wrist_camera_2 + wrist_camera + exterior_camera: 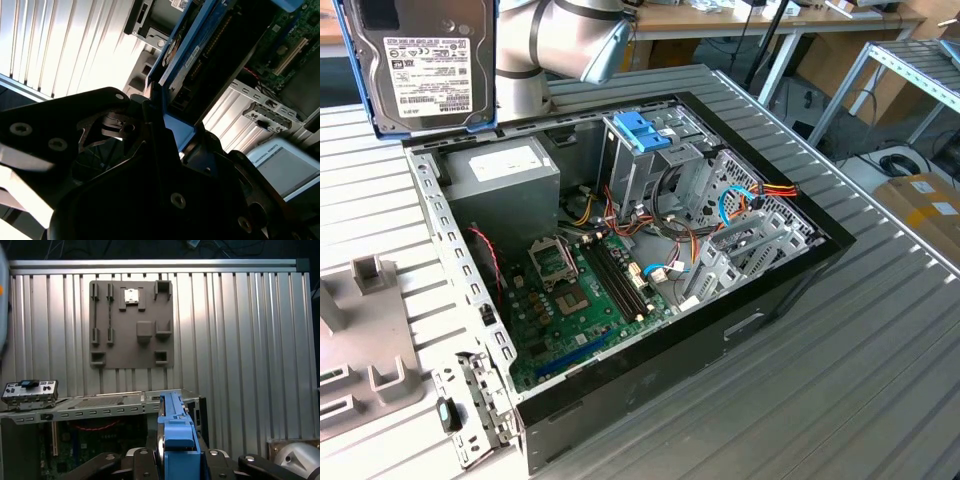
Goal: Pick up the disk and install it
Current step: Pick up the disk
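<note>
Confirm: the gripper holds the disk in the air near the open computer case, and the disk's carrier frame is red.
Not red: the carrier frame is blue, as the first wrist view shows. The rest stands: the gripper holds the disk in the air near the open computer case.

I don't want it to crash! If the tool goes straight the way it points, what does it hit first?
Probably the computer case's rim, at the corner by the grey power supply. The tool points down, disk ahead of it, so the disk would touch first; depth is unclear.
</note>
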`<state>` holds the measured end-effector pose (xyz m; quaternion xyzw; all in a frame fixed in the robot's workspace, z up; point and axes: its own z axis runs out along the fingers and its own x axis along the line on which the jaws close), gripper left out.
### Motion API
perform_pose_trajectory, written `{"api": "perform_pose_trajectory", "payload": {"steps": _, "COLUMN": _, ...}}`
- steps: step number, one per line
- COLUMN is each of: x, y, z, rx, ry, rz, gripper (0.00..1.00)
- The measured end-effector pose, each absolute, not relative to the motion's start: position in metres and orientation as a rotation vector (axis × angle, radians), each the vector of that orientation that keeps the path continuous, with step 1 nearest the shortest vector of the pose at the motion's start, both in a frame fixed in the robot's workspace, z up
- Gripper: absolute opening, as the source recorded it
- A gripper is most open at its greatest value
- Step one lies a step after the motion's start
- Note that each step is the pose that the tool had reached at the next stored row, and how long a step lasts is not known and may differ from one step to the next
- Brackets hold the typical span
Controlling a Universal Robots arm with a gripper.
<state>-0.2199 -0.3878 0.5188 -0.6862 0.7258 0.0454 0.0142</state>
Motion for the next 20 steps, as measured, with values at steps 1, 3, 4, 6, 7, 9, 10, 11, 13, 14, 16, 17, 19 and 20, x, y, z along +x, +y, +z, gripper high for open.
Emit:
{"api": "perform_pose_trajectory", "payload": {"steps": 1, "x": -0.220, "y": -0.388, "z": 0.519, "rx": -2.136, "ry": 2.260, "rz": 0.141, "gripper": 0.37}}
{"api": "perform_pose_trajectory", "payload": {"steps": 3, "x": -0.219, "y": -0.389, "z": 0.519, "rx": -2.136, "ry": 2.260, "rz": 0.141, "gripper": 0.37}}
{"api": "perform_pose_trajectory", "payload": {"steps": 4, "x": -0.219, "y": -0.390, "z": 0.519, "rx": -2.136, "ry": 2.260, "rz": 0.141, "gripper": 0.37}}
{"api": "perform_pose_trajectory", "payload": {"steps": 6, "x": -0.218, "y": -0.392, "z": 0.519, "rx": -2.136, "ry": 2.260, "rz": 0.141, "gripper": 0.37}}
{"api": "perform_pose_trajectory", "payload": {"steps": 7, "x": -0.217, "y": -0.392, "z": 0.519, "rx": -2.137, "ry": 2.260, "rz": 0.141, "gripper": 0.37}}
{"api": "perform_pose_trajectory", "payload": {"steps": 9, "x": -0.216, "y": -0.394, "z": 0.518, "rx": -2.137, "ry": 2.260, "rz": 0.141, "gripper": 0.37}}
{"api": "perform_pose_trajectory", "payload": {"steps": 10, "x": -0.216, "y": -0.395, "z": 0.518, "rx": -2.137, "ry": 2.260, "rz": 0.141, "gripper": 0.37}}
{"api": "perform_pose_trajectory", "payload": {"steps": 11, "x": -0.215, "y": -0.396, "z": 0.518, "rx": -2.136, "ry": 2.260, "rz": 0.141, "gripper": 0.37}}
{"api": "perform_pose_trajectory", "payload": {"steps": 13, "x": -0.214, "y": -0.397, "z": 0.518, "rx": -2.137, "ry": 2.260, "rz": 0.141, "gripper": 0.37}}
{"api": "perform_pose_trajectory", "payload": {"steps": 14, "x": -0.214, "y": -0.397, "z": 0.518, "rx": -2.137, "ry": 2.260, "rz": 0.141, "gripper": 0.37}}
{"api": "perform_pose_trajectory", "payload": {"steps": 16, "x": -0.213, "y": -0.399, "z": 0.518, "rx": -2.136, "ry": 2.260, "rz": 0.141, "gripper": 0.37}}
{"api": "perform_pose_trajectory", "payload": {"steps": 17, "x": -0.212, "y": -0.399, "z": 0.518, "rx": -2.137, "ry": 2.260, "rz": 0.141, "gripper": 0.37}}
{"api": "perform_pose_trajectory", "payload": {"steps": 19, "x": -0.212, "y": -0.400, "z": 0.518, "rx": -2.137, "ry": 2.260, "rz": 0.141, "gripper": 0.37}}
{"api": "perform_pose_trajectory", "payload": {"steps": 20, "x": -0.211, "y": -0.401, "z": 0.518, "rx": -2.137, "ry": 2.260, "rz": 0.141, "gripper": 0.37}}
